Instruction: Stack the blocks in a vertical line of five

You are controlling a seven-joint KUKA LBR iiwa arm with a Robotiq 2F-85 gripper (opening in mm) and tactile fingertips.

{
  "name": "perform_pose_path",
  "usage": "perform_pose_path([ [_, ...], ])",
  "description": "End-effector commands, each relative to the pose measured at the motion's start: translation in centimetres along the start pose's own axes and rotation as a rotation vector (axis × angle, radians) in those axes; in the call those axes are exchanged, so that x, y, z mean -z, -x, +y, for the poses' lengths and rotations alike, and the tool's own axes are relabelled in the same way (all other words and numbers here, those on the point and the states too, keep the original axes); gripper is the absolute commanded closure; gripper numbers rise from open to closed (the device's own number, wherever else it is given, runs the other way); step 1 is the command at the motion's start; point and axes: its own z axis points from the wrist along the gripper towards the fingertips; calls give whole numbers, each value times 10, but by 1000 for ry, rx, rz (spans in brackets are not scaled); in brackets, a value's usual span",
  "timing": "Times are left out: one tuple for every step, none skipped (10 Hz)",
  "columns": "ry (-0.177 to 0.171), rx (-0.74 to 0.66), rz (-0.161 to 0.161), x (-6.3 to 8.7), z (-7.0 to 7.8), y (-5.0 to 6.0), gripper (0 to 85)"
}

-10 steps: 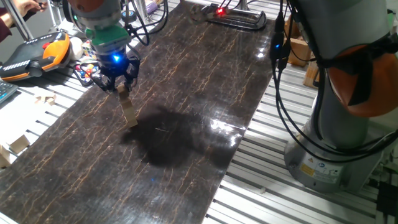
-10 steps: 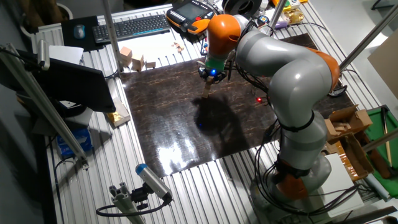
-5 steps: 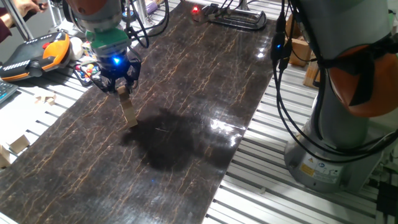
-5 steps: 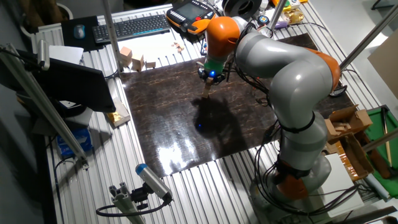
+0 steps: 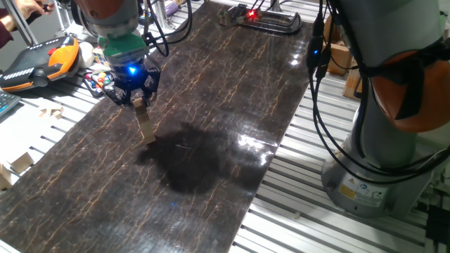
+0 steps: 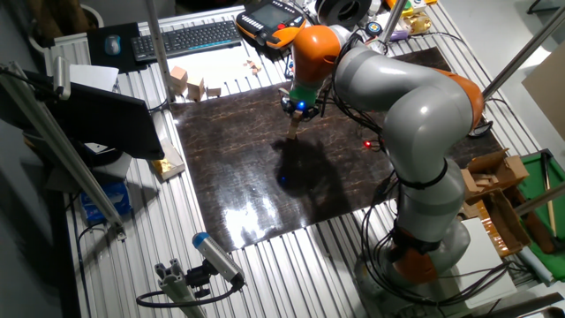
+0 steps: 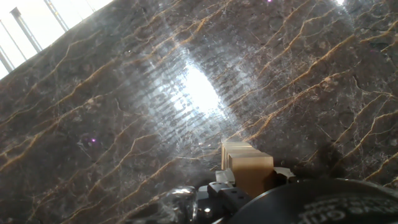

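Tan wood: the blocks [image 5: 146, 126] stand as one thin column on the dark marbled slab [image 5: 211, 105], toward 10 o'clock from its middle in one fixed view

Change: almost none; over the last second the gripper [image 5: 138, 100] has stayed put at the column's 12 o'clock end, and the column has not shifted

Hand: its fingers sit either side of the top block [image 7: 250, 173]; they are still gripping it and have not let go

Alignment: in the hand view a lower block's edge peeks out toward 11 o'clock, so the layers look slightly offset

Count: too small for you to count

Meaning: this looks like a placing pause; judge the stack complete only once the hand lifts clear and it stands

Risk: a sideways exit could topple the column
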Motion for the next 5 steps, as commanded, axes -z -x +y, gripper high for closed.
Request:
perform_pose_path([
  [1,0,-1,0,0,0,840],
  [2,0,-2,0,0,-1,840],
  [2,3,-2,0,0,-1,840],
  [2,3,-2,-1,0,-1,840],
  [3,6,-4,-1,0,-1,840],
])
